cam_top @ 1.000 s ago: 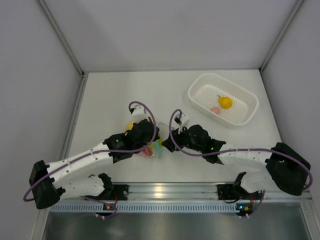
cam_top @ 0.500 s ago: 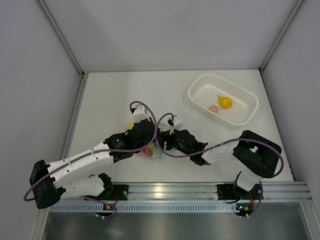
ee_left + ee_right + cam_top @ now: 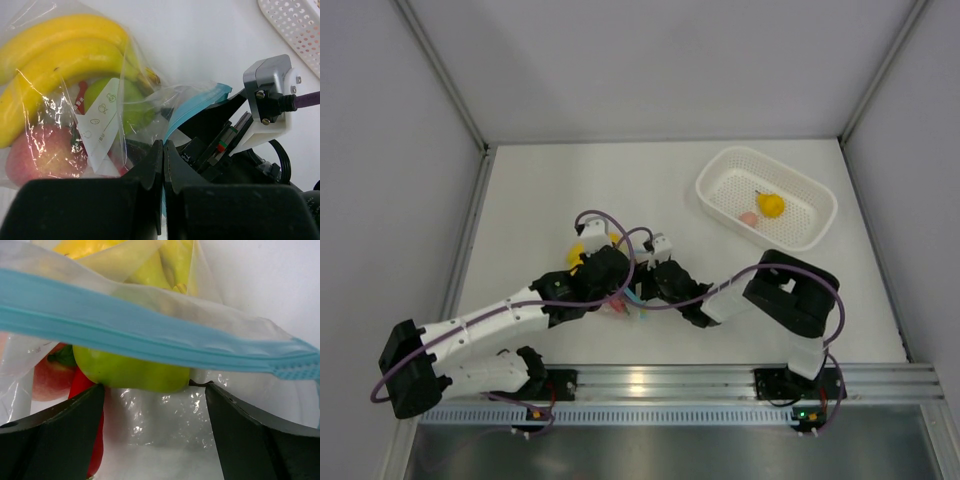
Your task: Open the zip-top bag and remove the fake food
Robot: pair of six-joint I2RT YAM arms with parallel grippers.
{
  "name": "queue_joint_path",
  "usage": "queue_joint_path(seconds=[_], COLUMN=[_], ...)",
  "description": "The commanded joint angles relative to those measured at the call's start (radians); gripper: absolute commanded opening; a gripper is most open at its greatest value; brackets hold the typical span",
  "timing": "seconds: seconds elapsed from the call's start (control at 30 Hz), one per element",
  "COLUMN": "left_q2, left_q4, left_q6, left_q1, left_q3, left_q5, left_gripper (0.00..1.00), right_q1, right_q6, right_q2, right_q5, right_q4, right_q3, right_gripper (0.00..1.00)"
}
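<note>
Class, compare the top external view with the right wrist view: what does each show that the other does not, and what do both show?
Only the top external view shows the white basket, holding a yellow fruit and a pink piece, plus both arms. Only the right wrist view makes out the green pear between the right gripper's open fingers, with the red chili beside it. Both show the zip-top bag and the yellow banana bunch.

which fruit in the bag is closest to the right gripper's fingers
The green pear: it sits right at the mouth of the open right gripper, just under the blue zip strip. The bananas lie farther back.
</note>
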Motion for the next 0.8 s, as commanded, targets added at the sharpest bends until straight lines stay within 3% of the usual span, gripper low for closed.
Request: queue_joint_path(seconds=[0.0,0.23,0.43,0.6,0.7,0.77], left_q2=[-0.009,-0.019,-0.029,-0.04,-0.037,-0.029], left_q4=[0.084,0.082,0.084,0.084,0.086,0.084], left_q6=[-0.019,-0.011,0.006,0.024,0.037,0.046], left_q1=[-0.023,-0.021,-0.023,-0.021,-0.021,-0.023], left_q3=[0.0,-0.006,0.008,0.084,0.159,0.202], left_q5=[0.104,0.11,0.139,0.179,0.208,0.225], left_gripper=[0.0,0.0,0.0,0.0,0.0,0.0], right_q1=[0.027,0.02,0.019,0.021,0.019,0.018], right_q6=[0.003,-0.074,-0.148,-0.154,-0.145,-0.135], right_q2=[0.059,0.086,0.021,-0.133,-0.216,-0.303], right_q5=[-0.015,-0.093,-0.15,-0.054,0.072,0.189], right_q4=[0.055,0.193,0.411,0.287,0.097,-0.136], right_q3=[0.046,0.018,-0.092,-0.117,-0.114,-0.085], right_gripper=[0.84,0.78,0.77,0.76,0.76,0.77])
